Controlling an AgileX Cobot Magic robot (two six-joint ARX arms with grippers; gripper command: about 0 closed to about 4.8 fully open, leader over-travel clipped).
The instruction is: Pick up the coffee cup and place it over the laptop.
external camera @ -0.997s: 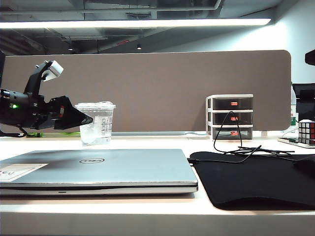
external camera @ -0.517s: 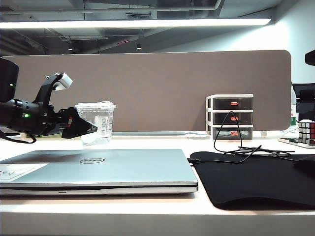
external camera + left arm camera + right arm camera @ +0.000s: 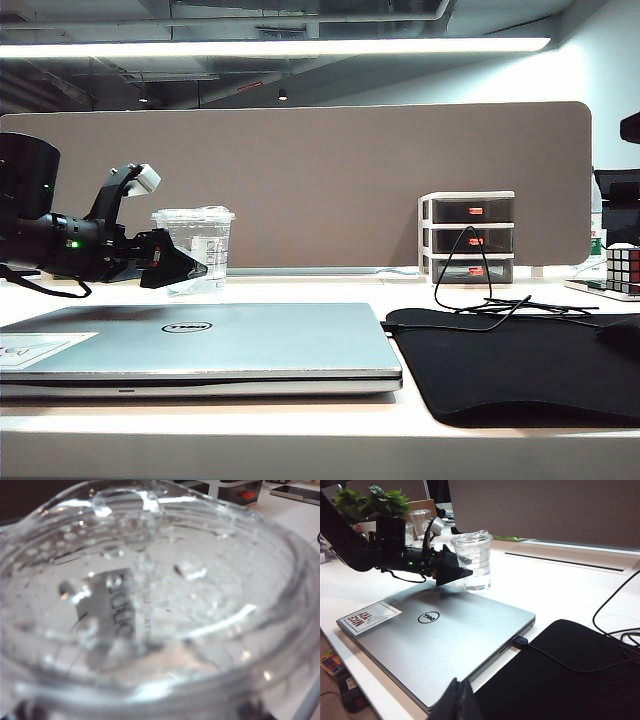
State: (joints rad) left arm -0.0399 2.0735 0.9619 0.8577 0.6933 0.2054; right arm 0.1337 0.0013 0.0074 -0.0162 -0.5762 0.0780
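Exterior view showed the left gripper [image 3: 190,270] reaching in from the left edge of the desk, its black fingers pointed level toward the coffee cup [image 3: 196,250] and overlapping the cup's lower half; from this angle it was not clear whether the fingers touched the plastic, but the jaws stood released and wide, with nothing held. The cup stood upright on the white desk [image 3: 300,445] just behind the far edge of the closed laptop [image 3: 200,345], in front of the brown partition [image 3: 330,180]. The laptop lay flat with its lid shut, a white sticker [image 3: 35,350] at its near left corner, and a black mouse mat [image 3: 520,370] lay just beside it on the right with a black cable [image 3: 470,290] trailing over it. A small white drawer unit [image 3: 468,238] stood further back, and a puzzle cube [image 3: 622,268] sat at the far right. In the left wrist view the clear lidded cup [image 3: 160,600] filled nearly the whole picture, blurred and very close. The right wrist view looked across the laptop [image 3: 440,640] to the cup [image 3: 472,560] with the left gripper [image 3: 462,572] beside it; of the right gripper [image 3: 457,700] only dark fingertips close together showed at the picture's edge, so it was clenched
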